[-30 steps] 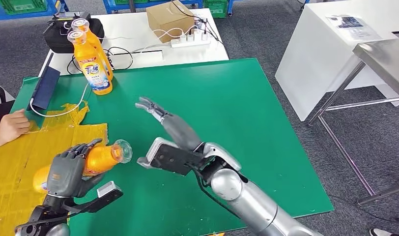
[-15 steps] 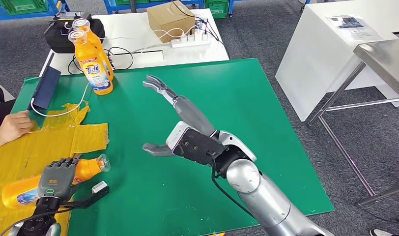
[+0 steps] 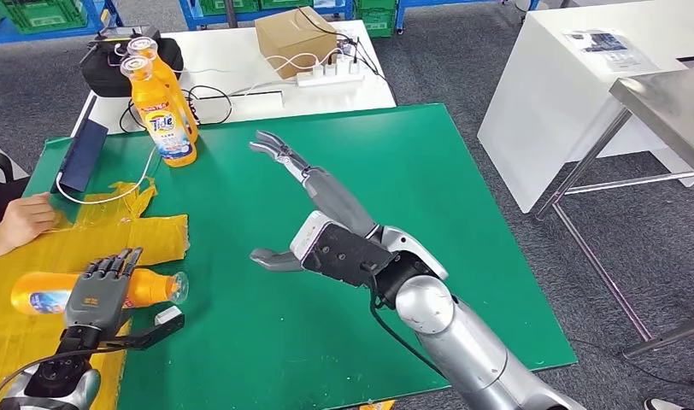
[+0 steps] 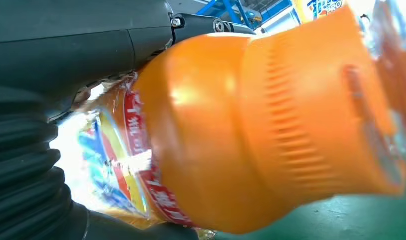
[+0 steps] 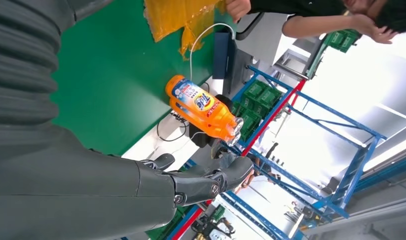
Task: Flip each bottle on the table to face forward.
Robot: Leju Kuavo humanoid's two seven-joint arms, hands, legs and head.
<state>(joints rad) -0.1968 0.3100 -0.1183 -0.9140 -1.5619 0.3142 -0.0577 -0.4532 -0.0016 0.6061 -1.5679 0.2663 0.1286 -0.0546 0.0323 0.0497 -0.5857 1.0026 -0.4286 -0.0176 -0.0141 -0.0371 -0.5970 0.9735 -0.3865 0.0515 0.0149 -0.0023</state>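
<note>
An orange detergent bottle (image 3: 40,293) lies on its side on the yellow sheet (image 3: 36,248) at the near left of the green table (image 3: 429,213), its cap end pointing right. My left hand (image 3: 100,286) lies over its neck half and grips it; up close the bottle (image 4: 271,130) sits against that hand (image 4: 66,55). Two more orange bottles (image 3: 162,111) stand upright at the table's far left corner, also seen as the pair of bottles (image 5: 206,107). My right hand (image 3: 326,209) hovers open over the table's middle, fingers (image 5: 206,182) stretched toward those bottles, well short of them.
A person's hand (image 3: 19,218) rests on the yellow sheet at the left edge. A dark blue tablet (image 3: 79,149) with a white cable leans nearby. Behind stands a white table holding a cardboard box (image 3: 297,34), power strip (image 3: 331,68) and black bag (image 3: 104,64). A white desk (image 3: 583,77) stands right.
My left hand has lowered the orange bottle from above the table onto the yellow sheet, turning it flat. The right hand reached forward, then stayed still.
</note>
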